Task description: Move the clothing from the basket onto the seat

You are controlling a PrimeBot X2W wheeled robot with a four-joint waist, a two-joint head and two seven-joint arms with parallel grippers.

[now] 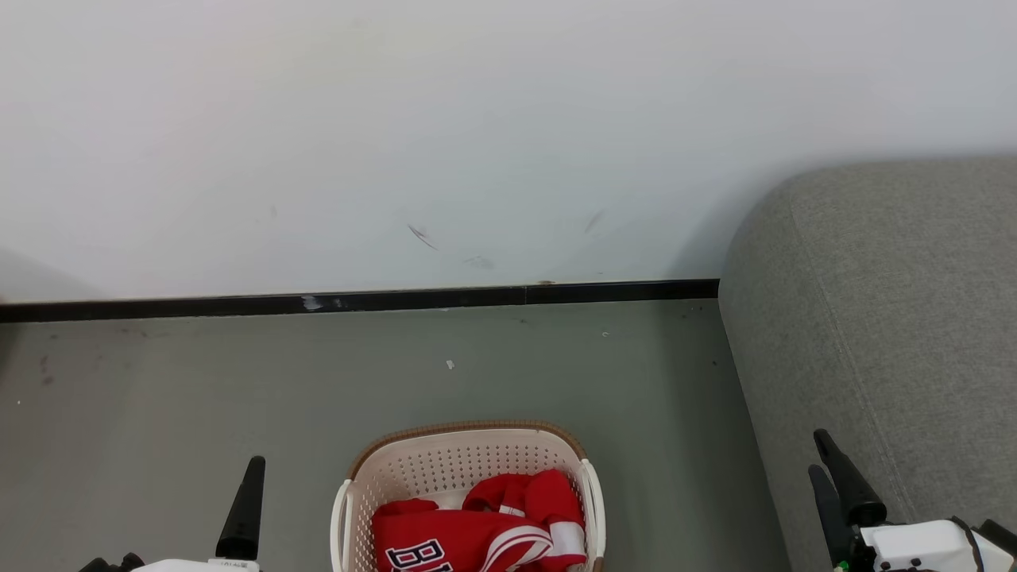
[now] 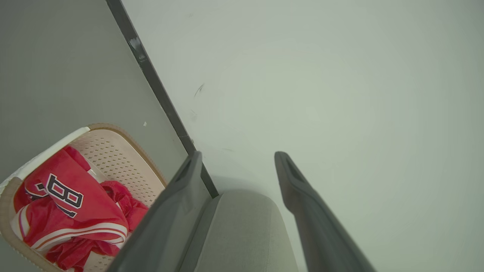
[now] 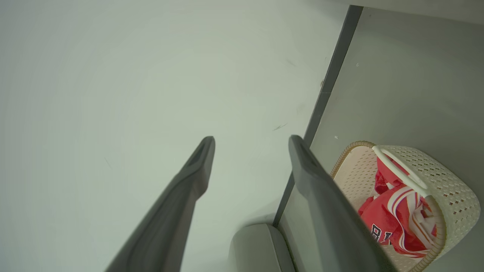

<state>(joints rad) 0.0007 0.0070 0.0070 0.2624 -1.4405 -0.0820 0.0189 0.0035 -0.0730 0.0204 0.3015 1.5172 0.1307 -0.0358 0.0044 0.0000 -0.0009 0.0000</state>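
Note:
The basket (image 1: pixel 469 430), cream with perforated sides and a brown rim, stands on the floor at the bottom middle of the head view. In it lies the clothing (image 1: pixel 477 526), a red heap with white bands and dark lettering. The grey seat (image 1: pixel 898 318) fills the right side, apart from the basket. My left gripper (image 1: pixel 248 492) is to the basket's left and my right gripper (image 1: pixel 816 453) is over the seat's front edge. In the left wrist view the left gripper (image 2: pixel 238 155) is open and empty, with the basket (image 2: pixel 124 133), clothing (image 2: pixel 75 204) and seat (image 2: pixel 242 226) below. The right gripper (image 3: pixel 252 138) is open too, beside the basket (image 3: pixel 446 177) and clothing (image 3: pixel 389 219).
A white wall (image 1: pixel 477 143) with a black skirting strip (image 1: pixel 357 302) runs behind the basket. Grey floor (image 1: pixel 159 397) stretches to the left of the basket and between it and the seat.

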